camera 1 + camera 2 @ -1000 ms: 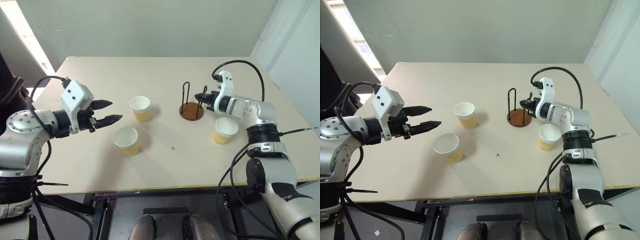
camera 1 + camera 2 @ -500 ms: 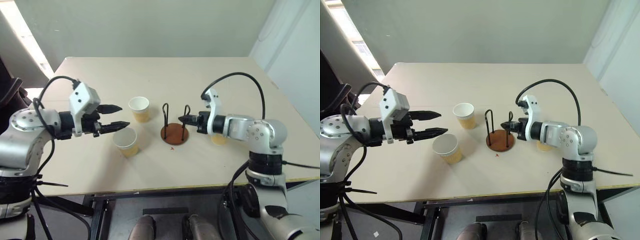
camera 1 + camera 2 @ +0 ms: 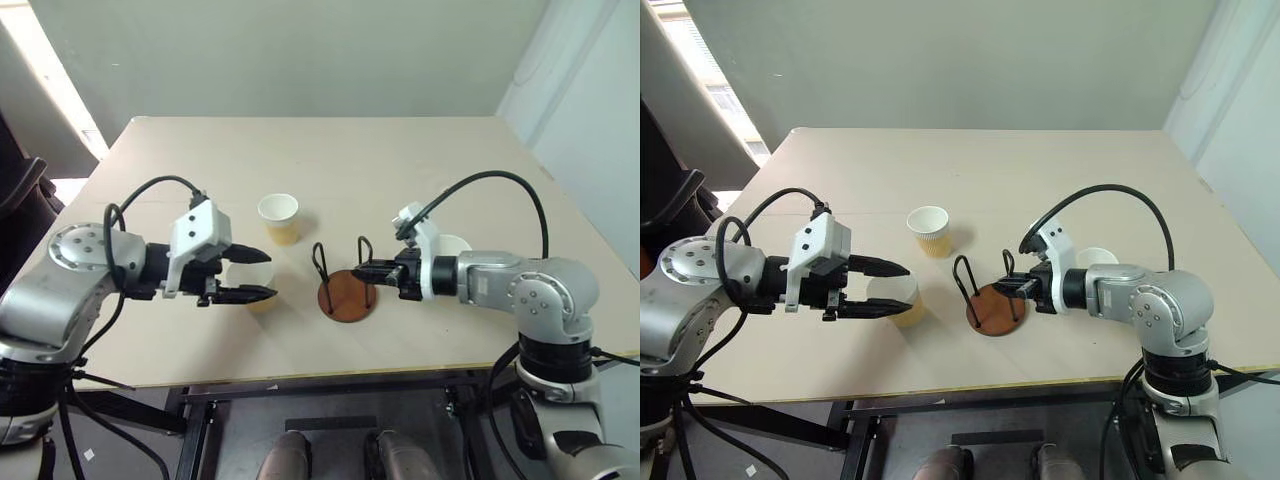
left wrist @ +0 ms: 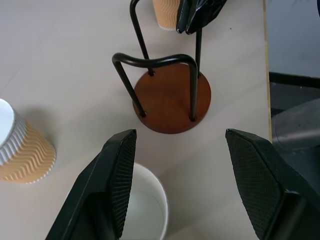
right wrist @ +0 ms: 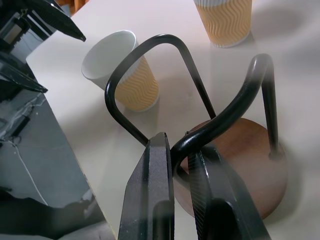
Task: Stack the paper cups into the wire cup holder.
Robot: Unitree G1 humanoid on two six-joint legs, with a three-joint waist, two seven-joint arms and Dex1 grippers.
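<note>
The wire cup holder [image 3: 345, 300], a reddish-brown disc with two black wire loops, stands at the middle front of the table. My right gripper [image 3: 360, 272] is shut on one of its loops, as the right wrist view shows [image 5: 181, 147]. One paper cup [image 3: 278, 217] stands behind the holder to its left. A second paper cup [image 3: 452, 244] is partly hidden behind my right arm. A third paper cup [image 4: 147, 210] sits just beyond and below the spread fingers of my open left gripper [image 3: 268, 275], left of the holder.
The beige table [image 3: 300, 150] has free room across its back half. Its front edge [image 3: 300, 377] lies close below both grippers. A grey wall rises behind the table.
My right gripper has dragged the holder from the back right toward the front middle. My left gripper has moved right and down, and its fingers now stop just short of the near cup.
</note>
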